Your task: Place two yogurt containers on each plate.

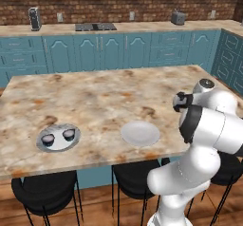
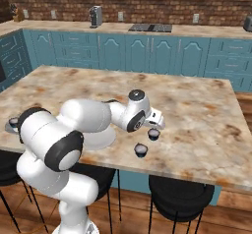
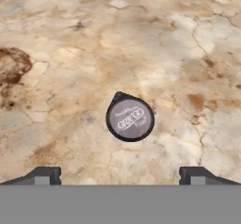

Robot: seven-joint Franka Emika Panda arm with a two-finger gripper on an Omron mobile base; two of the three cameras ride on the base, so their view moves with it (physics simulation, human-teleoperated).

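One plate (image 1: 58, 144) at the island's front left holds two yogurt containers (image 1: 47, 139) (image 1: 69, 134). The other plate (image 1: 140, 133) lies bare near the front middle, partly behind my arm in the right base view (image 2: 104, 139). Two more yogurt containers (image 2: 154, 134) (image 2: 141, 150) stand on the marble to its right. My gripper (image 2: 157, 125) hovers just above the farther one. In the hand view that container (image 3: 130, 118) shows its pale printed lid from straight above. It sits centred ahead of my open gripper (image 3: 120, 176), whose fingertips (image 3: 44, 175) are spread wide and touch nothing.
The marble island (image 1: 104, 97) ends close in front of the containers, with black stools (image 2: 179, 193) below its edge. Teal cabinets (image 1: 114, 49) line the back wall. My own arm (image 2: 88, 117) lies over the island's front, reaching to the right of the bare plate.
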